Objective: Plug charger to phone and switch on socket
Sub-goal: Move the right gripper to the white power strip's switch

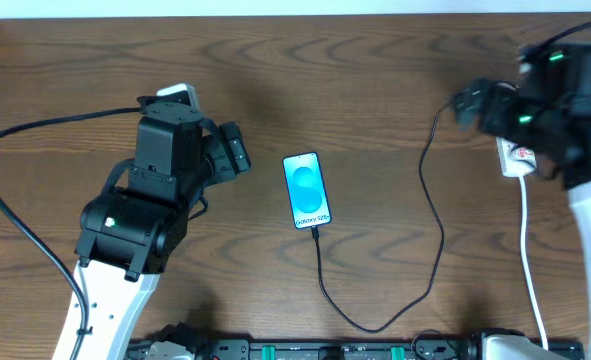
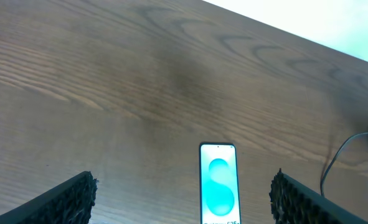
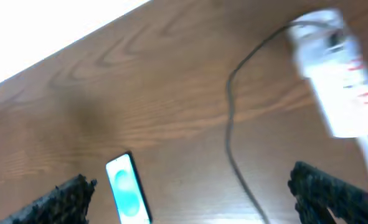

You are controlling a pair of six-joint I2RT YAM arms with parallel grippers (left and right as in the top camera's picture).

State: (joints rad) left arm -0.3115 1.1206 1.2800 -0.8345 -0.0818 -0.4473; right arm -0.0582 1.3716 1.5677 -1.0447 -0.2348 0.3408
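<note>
The phone [image 1: 306, 190] lies flat mid-table, its cyan screen lit; it also shows in the left wrist view [image 2: 218, 184] and the right wrist view [image 3: 127, 186]. The thin black charger cable [image 1: 430, 225] has its tip at the phone's near end, loops toward the front edge and runs up to the right; it shows in the right wrist view [image 3: 232, 118]. The white socket strip [image 1: 516, 158] lies at the right, partly under the right arm, with red marks seen in the right wrist view [image 3: 338, 74]. My left gripper [image 2: 184, 196] is open, left of the phone. My right gripper [image 3: 193, 193] is open near the socket.
A white cord [image 1: 531, 270] runs from the socket to the front edge. A thick black robot cable [image 1: 15, 200] loops at the left. A rail with dark fittings [image 1: 325, 350] lines the front edge. The table's far edge [image 1: 295, 12] meets a white wall.
</note>
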